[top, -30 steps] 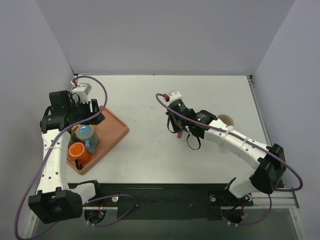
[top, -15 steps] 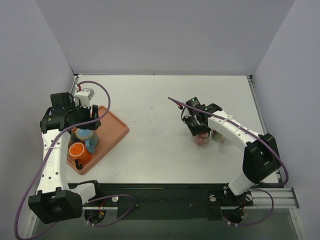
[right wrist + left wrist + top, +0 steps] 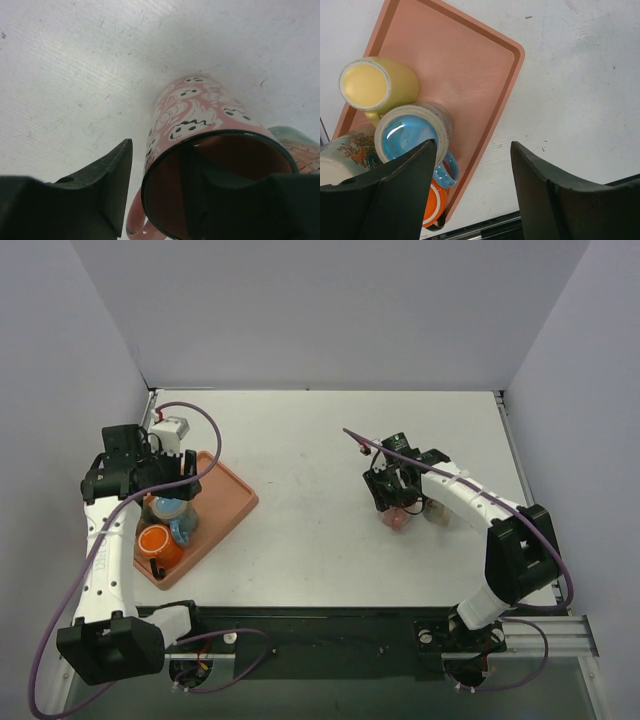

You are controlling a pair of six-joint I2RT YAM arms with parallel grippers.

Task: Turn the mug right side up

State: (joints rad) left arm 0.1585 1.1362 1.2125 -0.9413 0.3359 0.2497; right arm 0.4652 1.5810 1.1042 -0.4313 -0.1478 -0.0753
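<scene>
Rightward and down went the right gripper (image 3: pixel 396 505); the pink mug (image 3: pixel 200 130) now stands mouth-up on the table (image 3: pixel 300 440), just beside another mug (image 3: pixel 437 510). Its fingers straddle the mug's wall, parted and slack, so the turn looks done. The left gripper (image 3: pixel 473 145) hangs wide open over the tray (image 3: pixel 470 75).

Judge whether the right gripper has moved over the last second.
Yes. The right gripper has shifted rightward in the top view, ending farther from the orange tray, which has stayed put.

The pink mug (image 3: pixel 200 112), printed with white ghosts and rimmed in black, stands upright with its mouth open upward. It sits on the white table (image 3: pixel 300 440), right of centre.
</scene>
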